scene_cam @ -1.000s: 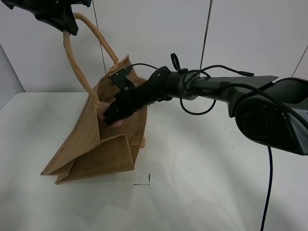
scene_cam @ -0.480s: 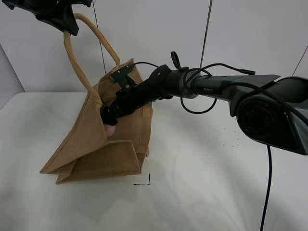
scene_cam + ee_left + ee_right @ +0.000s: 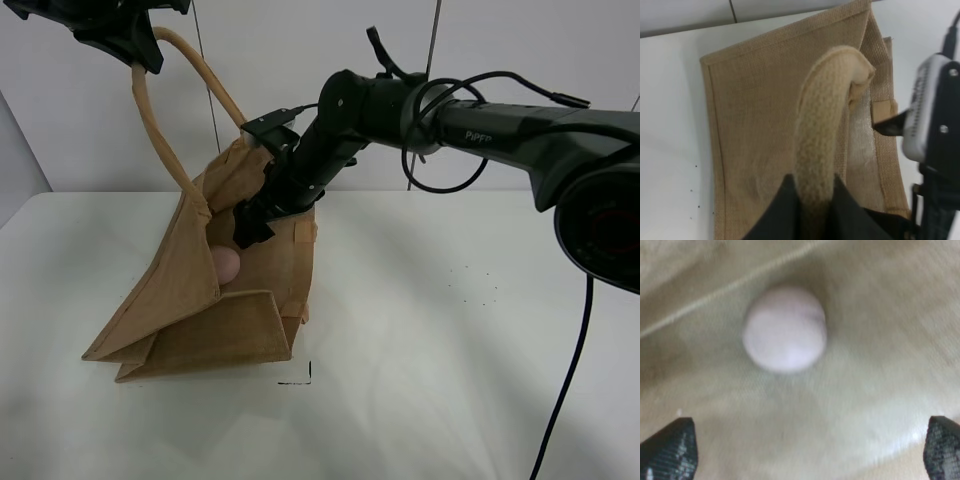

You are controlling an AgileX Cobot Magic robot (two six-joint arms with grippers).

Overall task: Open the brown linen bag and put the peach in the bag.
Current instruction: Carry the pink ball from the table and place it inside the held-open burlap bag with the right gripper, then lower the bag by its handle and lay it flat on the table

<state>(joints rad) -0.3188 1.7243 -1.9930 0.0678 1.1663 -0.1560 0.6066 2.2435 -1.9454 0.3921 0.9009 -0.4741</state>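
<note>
– The big tan-brown woven bag (image 3: 165, 290), where is it?
– It sits on the smooth white table (image 3: 450, 380), leaning a bit, with its mouth open. Just in front of it is a little black corner mark (image 3: 300, 378).
– And the small round pink peach (image 3: 785, 329)?
– Down inside the bag, lying on the cloth. From high up the bag's edge hides half of it, and the close view is blurry.
– Is the black right gripper (image 3: 248, 225) holding it?
– No. Its jaws are spread wide with nothing in them, up at the bag's mouth, not touching the peach.
– And the black left gripper (image 3: 140, 55)?
– It pinches the pale padded loop handle (image 3: 822, 115) up high. The picture's top cuts off its arm.
– What is behind?
– A plain pale wall (image 3: 550, 40) with thin dark lines.
</note>
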